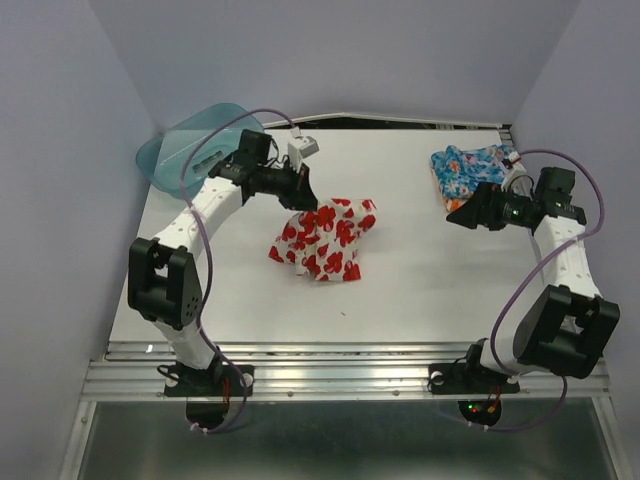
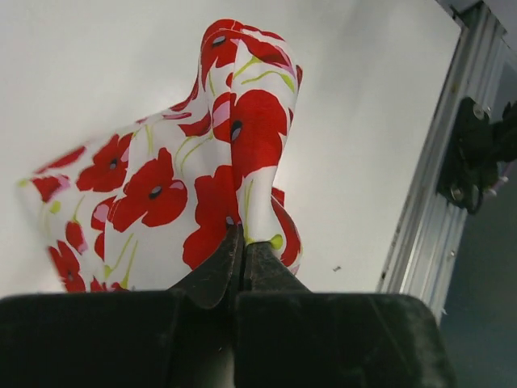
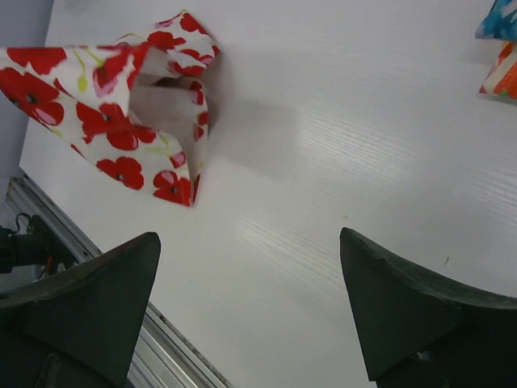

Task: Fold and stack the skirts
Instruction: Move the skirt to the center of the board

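Bare table (image 1: pixel 410 270) between poppy skirt (image 1: pixel 325 240) and blue skirt (image 1: pixel 470 165) — open lane, teal tub (image 1: pixel 175 150) crowding far-left corner

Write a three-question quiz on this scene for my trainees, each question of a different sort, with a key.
1. True or false: the left gripper is shut on the poppy skirt.
2. Multiple choice: the right gripper is A) shut on the poppy skirt; B) open and holding nothing; C) out of every view.
3. Fill in: the blue skirt lies on the table at its far ____ corner, by the robot's own sides.

Key: 1 true; 2 B; 3 right.
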